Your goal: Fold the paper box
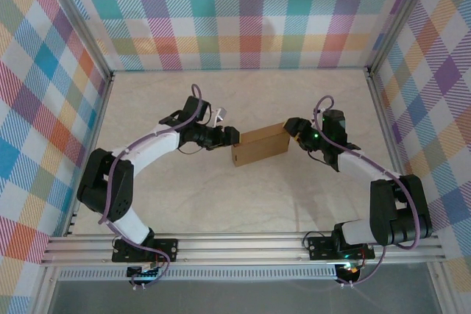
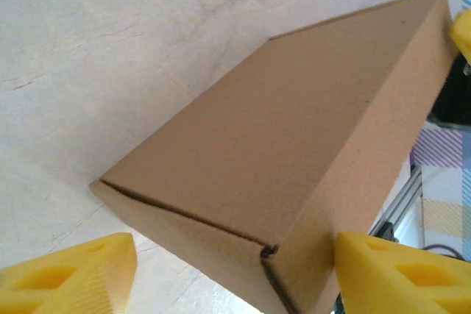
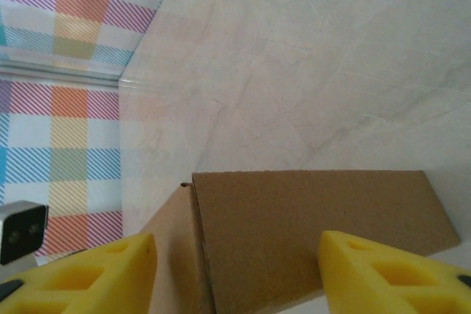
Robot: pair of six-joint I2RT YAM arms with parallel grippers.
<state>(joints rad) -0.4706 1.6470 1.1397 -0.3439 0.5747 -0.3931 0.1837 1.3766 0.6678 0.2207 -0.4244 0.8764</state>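
Our left gripper point(image 1: 229, 137) stands spread. In the left wrist view its two yellow fingers point(image 2: 70, 273) sit to either side of the near corner of the paper box point(image 2: 294, 152). A strip of bare table shows between one finger and the cardboard. The other finger is just beside the box's side wall, and we cannot tell whether it touches. Nothing is pinched there.

Our right gripper point(image 1: 294, 129) is at the opposite end of the box and is also spread. In the right wrist view its yellow fingers point(image 3: 88, 277) straddle the end of the box, and we see no clamp on it. Contact on that side is hidden.

The paper box point(image 1: 260, 145) lies between the two grippers near the middle of the pale table point(image 1: 221, 211), turned slightly askew. It is a closed brown rectangular box. The top panel lies flat, the walls are up, and the seams at the corner we can see run tight with only a thin dark line. No loose flap or tab sticks out on any face we can see.

We judge the folding essentially complete. What seems left is to check the ends we cannot see and draw both arms clear. Plaid walls point(image 1: 243, 12) enclose the workspace.
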